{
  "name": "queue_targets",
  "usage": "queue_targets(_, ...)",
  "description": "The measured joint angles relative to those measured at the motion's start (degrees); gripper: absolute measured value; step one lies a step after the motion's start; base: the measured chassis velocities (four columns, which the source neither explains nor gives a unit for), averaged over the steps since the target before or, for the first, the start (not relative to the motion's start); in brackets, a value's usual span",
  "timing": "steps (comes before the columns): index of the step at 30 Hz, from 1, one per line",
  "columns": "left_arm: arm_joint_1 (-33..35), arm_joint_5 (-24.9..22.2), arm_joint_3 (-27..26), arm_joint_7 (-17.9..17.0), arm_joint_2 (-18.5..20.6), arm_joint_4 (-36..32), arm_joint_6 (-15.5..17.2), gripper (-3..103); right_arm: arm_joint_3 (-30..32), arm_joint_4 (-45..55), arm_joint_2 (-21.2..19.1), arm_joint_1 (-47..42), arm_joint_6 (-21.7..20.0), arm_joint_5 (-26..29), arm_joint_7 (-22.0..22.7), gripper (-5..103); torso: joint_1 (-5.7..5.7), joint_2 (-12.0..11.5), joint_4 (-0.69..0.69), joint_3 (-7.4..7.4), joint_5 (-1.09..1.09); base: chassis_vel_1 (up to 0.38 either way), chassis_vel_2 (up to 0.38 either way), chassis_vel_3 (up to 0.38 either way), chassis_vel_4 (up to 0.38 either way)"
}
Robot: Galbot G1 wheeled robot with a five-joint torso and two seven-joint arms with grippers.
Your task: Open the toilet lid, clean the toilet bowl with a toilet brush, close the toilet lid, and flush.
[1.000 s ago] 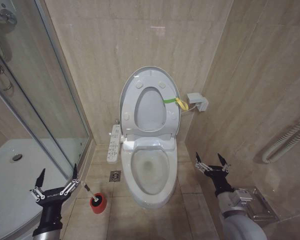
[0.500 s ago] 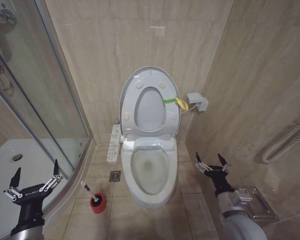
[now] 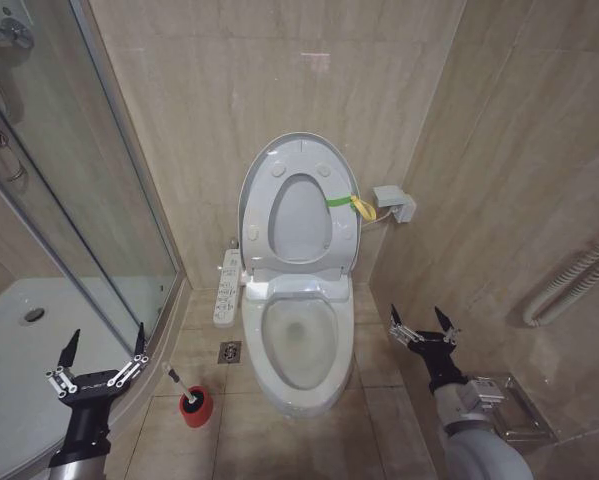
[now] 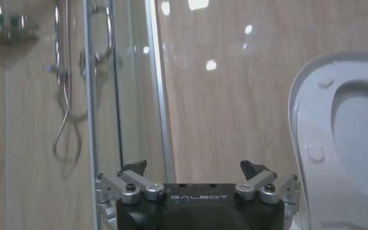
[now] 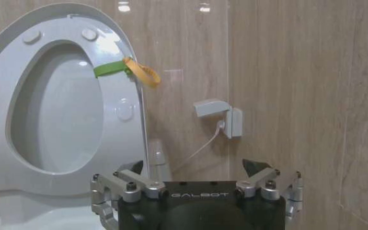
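The toilet lid (image 3: pixel 299 215) stands raised against the back wall, with the seat ring (image 3: pixel 262 225) raised in front of it and a green-yellow band (image 3: pixel 347 203) at its right edge. Below, the toilet bowl (image 3: pixel 299 340) lies uncovered. The toilet brush (image 3: pixel 174 378) stands in its red holder cup (image 3: pixel 194 406) on the floor left of the bowl. My left gripper (image 3: pixel 106 340) hangs open and holds nothing, left of the brush and apart from it. My right gripper (image 3: pixel 419 318) is open to the right of the bowl. The wrist views show the left gripper (image 4: pixel 193 167) and the right gripper (image 5: pixel 193 165) open, facing the lid (image 5: pixel 56 110).
A glass shower door (image 3: pixel 89 200) and curved white shower tray (image 3: pixel 29 350) close in the left side. A control panel (image 3: pixel 229 285) and floor drain (image 3: pixel 229 352) lie left of the toilet. A wall socket box (image 3: pixel 394 203), a hose (image 3: pixel 569 280) and a metal wall fitting (image 3: pixel 514 405) are on the right.
My left gripper, beside the brush handle a second ago, swung left toward the shower tray and has come partway back right. The right arm, lid and brush have not moved.
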Motion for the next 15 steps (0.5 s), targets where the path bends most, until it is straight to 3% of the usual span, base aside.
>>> queue_targets(5, -0.65, -1.13, 0.52, -0.77, 0.42, -0.56, 4.96, 98, 0.00, 0.00, 0.00, 0.00, 0.00, 0.00, 0.00, 100, 0.00, 0.00, 0.00, 0.00, 0.00, 0.000, 0.000, 0.000, 0.000)
queue_targets(15, -1.47, -2.17, 1.41, -0.43, 0.72, -0.26, 6.08, 98, 0.00, 0.00, 0.00, 0.00, 0.00, 0.00, 0.00, 100, 0.00, 0.00, 0.00, 0.00, 0.00, 0.000, 0.000, 0.000, 0.000)
